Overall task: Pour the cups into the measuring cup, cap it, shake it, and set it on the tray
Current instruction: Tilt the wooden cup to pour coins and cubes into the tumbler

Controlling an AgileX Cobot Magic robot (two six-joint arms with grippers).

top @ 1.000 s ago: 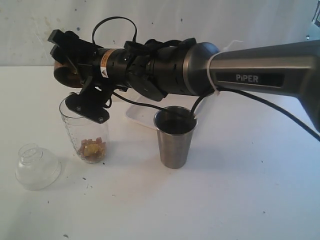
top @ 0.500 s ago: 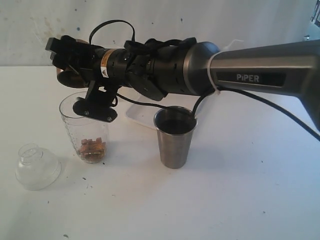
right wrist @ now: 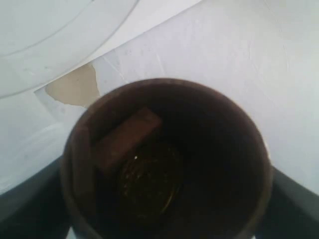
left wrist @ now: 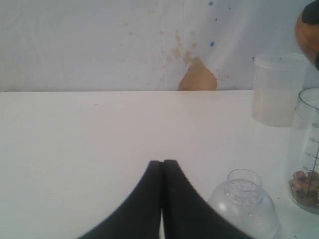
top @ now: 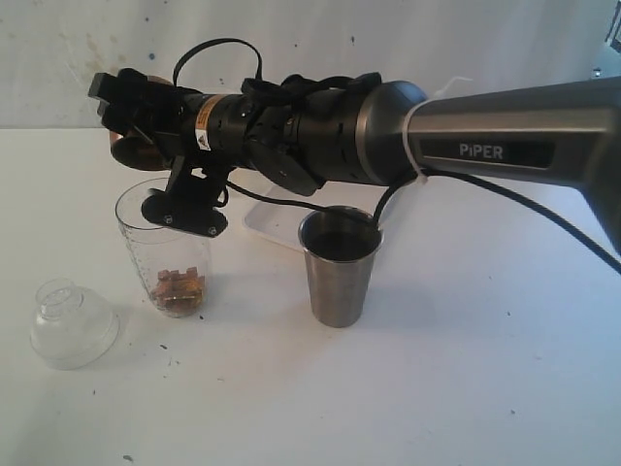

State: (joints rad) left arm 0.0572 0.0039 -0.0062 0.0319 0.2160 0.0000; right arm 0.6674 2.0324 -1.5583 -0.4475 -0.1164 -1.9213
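My right gripper (top: 118, 105) reaches across to the left and is shut on the brown wooden cup (top: 124, 148), held tipped just above and behind the measuring cup (top: 163, 254). That clear cylinder stands upright with brown and orange pieces at its bottom. The right wrist view looks into the wooden cup (right wrist: 164, 159), where one brown block (right wrist: 127, 137) lies against the wall. The steel tumbler (top: 340, 267) stands upright to the right. The white tray (top: 264, 221) shows only partly behind the arm. My left gripper (left wrist: 162, 163) is shut and empty, well above the table and the domed cap (left wrist: 242, 201).
The clear domed cap (top: 73, 323) rests on the table left of the measuring cup. A frosted plastic cup (left wrist: 276, 89) stands near the back wall. The right arm's long body (top: 485, 131) spans the scene above the tumbler, with a cable hanging by the tumbler's rim.
The right wrist rolled slightly a second ago, turning the wooden cup above the measuring cup. The pieces settled at the bottom. Nothing has moved in the last half second.
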